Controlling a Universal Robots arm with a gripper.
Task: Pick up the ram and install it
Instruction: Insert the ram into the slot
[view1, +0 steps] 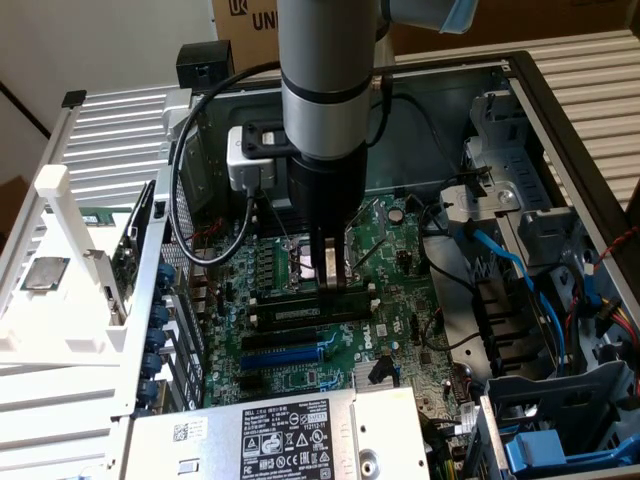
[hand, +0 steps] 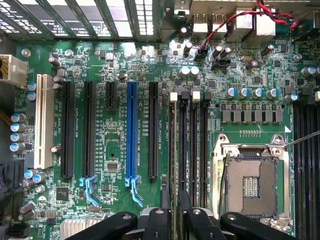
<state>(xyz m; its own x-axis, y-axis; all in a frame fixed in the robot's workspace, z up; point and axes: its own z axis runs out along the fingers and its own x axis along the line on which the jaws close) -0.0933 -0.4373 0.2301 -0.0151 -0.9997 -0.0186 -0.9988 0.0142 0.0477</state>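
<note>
The ram (hand: 173, 150) stands on edge in the outermost of the black memory slots (hand: 195, 150), the one nearest the blue expansion slot, and I see it from above as a thin dark line. In the exterior view it is a dark-green strip (view1: 292, 313) just below my fingertips. My gripper (hand: 174, 194) straddles it near its middle. A finger sits on each side with a small gap, so it looks open. From outside, the gripper (view1: 332, 287) points straight down onto the motherboard (view1: 300, 365) inside the computer case.
The open CPU socket (hand: 250, 185) lies just beyond the memory slots. A blue expansion slot (hand: 131, 130) and black slots run parallel to them. The power supply (view1: 290, 435), blue cables (view1: 500, 265), a drive cage (view1: 560, 440) and the case walls hem in the board.
</note>
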